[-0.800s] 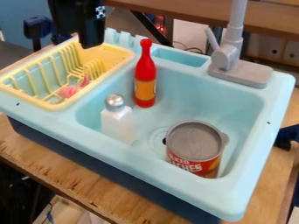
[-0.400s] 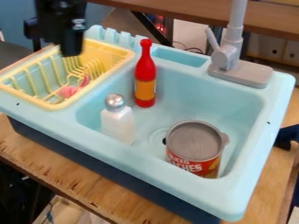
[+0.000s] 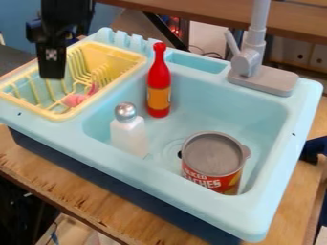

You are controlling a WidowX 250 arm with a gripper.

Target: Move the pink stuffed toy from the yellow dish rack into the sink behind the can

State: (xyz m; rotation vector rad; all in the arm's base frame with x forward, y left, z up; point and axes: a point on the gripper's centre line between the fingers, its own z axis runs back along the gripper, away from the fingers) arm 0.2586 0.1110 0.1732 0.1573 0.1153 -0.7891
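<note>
The black gripper (image 3: 51, 67) hangs over the left part of the yellow dish rack (image 3: 121, 56), above and behind a pink object (image 3: 74, 100) lying in the rack. In the light blue sink (image 3: 211, 86), a red bottle with an orange label (image 3: 159, 83) stands upright near the back left. A white shaker with a silver top (image 3: 128, 131) is in front of it, at the basin's left. A can with a grey lid and red label (image 3: 213, 160) stands at the front right of the basin.
A grey faucet (image 3: 252, 62) rises from the sink's back right corner. The sink unit rests on a wooden table (image 3: 83, 191). Behind is a brown wooden surface (image 3: 211, 12), and a dark blue object (image 3: 314, 148) juts in at the right edge.
The gripper has moved left and lower, toward the front, over the dish rack. The bottle, shaker, can and pink object have kept their places.
</note>
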